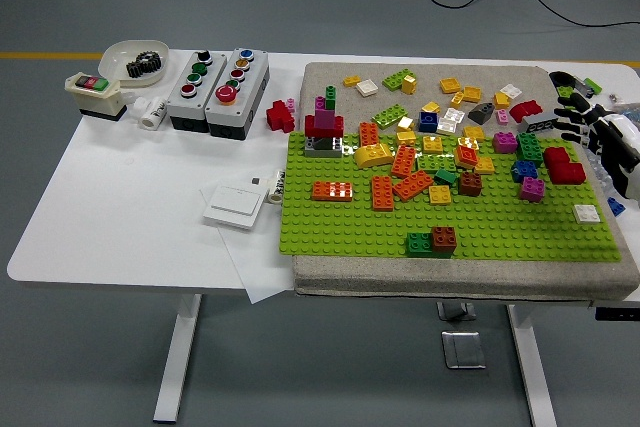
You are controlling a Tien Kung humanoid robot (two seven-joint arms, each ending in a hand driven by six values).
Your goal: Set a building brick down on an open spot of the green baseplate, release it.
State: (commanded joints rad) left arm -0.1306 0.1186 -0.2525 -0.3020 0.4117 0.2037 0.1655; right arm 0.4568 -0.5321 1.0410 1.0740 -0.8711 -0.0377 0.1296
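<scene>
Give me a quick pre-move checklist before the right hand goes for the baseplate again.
1. Right hand in view: ok, at the right edge beside the red brick.
2. Brick in that hand: none; fingers spread open with nothing between them.
3. Open spot on the green baseplate: ok, bare studs along the near strip and lower left.
4. Nearest placed bricks clear of that strip: ok, only the green and brown pair stands there.
5. Left hand: not in view.
6. Person's hands over the table: ok, none seen.
</scene>
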